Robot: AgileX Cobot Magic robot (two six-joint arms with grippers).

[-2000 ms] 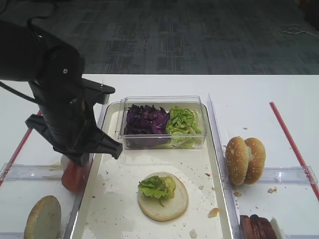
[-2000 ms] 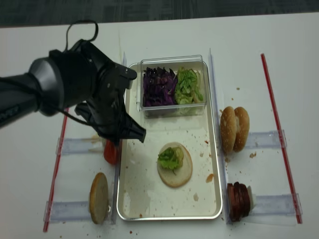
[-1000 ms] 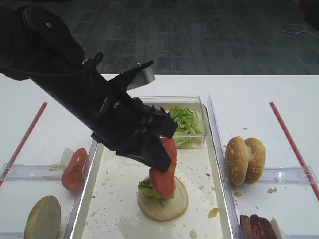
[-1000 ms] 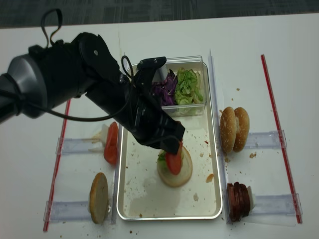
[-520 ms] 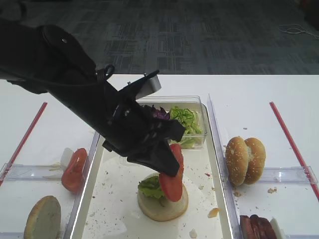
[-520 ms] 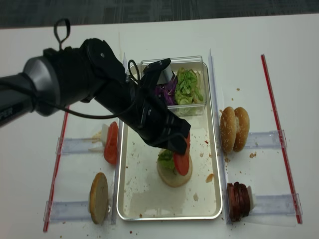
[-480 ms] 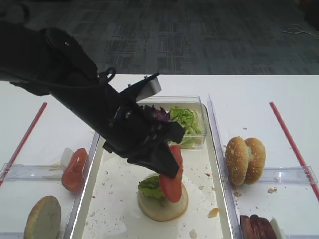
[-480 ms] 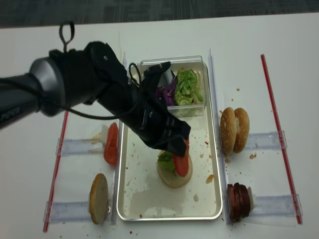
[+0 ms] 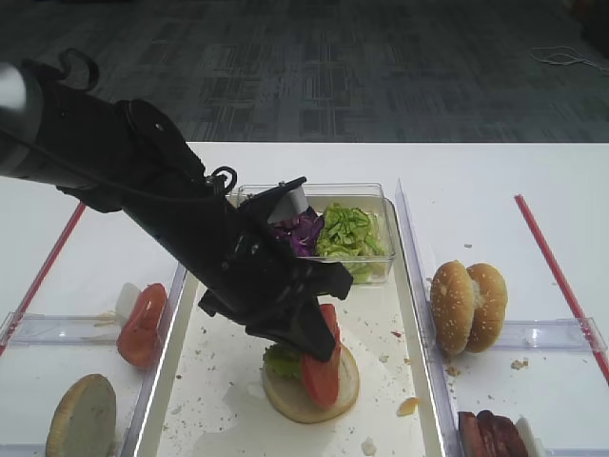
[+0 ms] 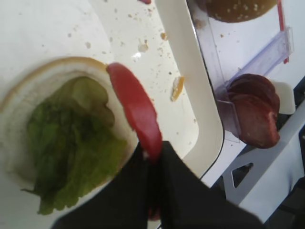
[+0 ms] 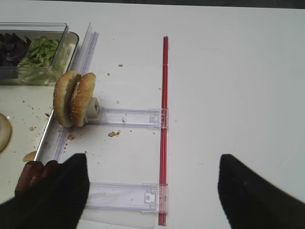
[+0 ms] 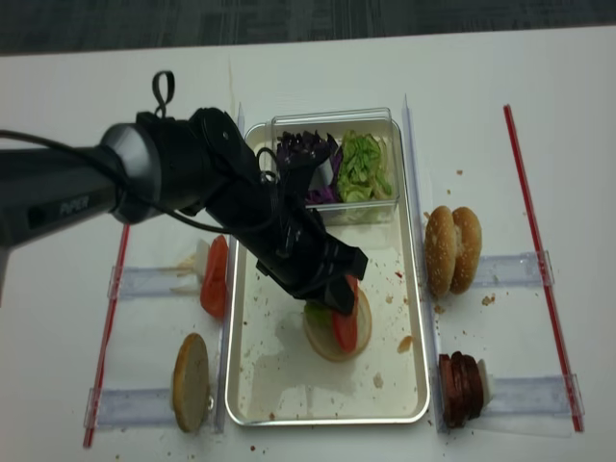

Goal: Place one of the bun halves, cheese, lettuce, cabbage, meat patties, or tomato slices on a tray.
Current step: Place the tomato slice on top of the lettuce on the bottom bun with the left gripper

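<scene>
Tomato slice over the bun

The left gripper (image 9: 319,347) pinches a tomato slice (image 10: 136,112) on edge above the lettuce-topped bun half (image 9: 285,400) in the tray (image 9: 404,295) (right gripper (image 11: 152,191) spread wide).

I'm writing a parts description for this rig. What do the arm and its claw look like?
The left arm is thick, rounded and matte black, with pale lettering on its side, a thin black cable looping above it, and a small silver-grey block near the wrist. The left claw has flat black fingers.
</scene>
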